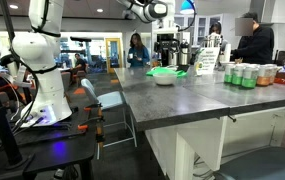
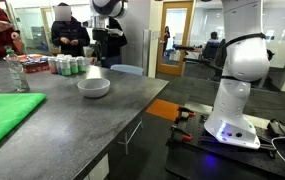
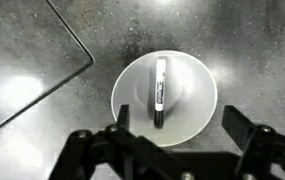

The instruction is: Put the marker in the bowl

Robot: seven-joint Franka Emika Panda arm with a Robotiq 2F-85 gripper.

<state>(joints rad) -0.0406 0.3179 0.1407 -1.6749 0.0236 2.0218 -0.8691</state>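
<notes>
The marker (image 3: 161, 90) lies inside the white bowl (image 3: 194, 95) on the grey stone surface (image 3: 257, 50), just ahead of and between the fingers (image 3: 247, 140), which are spread wide and hold nothing. Its long axis runs straight away from the fingers, with the dark end nearest them. It looks light, stiff and smooth, and likely to roll. Mid-barrel would be the place to pinch it.

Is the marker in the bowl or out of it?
In. The wrist view shows the marker lying flat inside the bowl, fully within its rim.
</notes>
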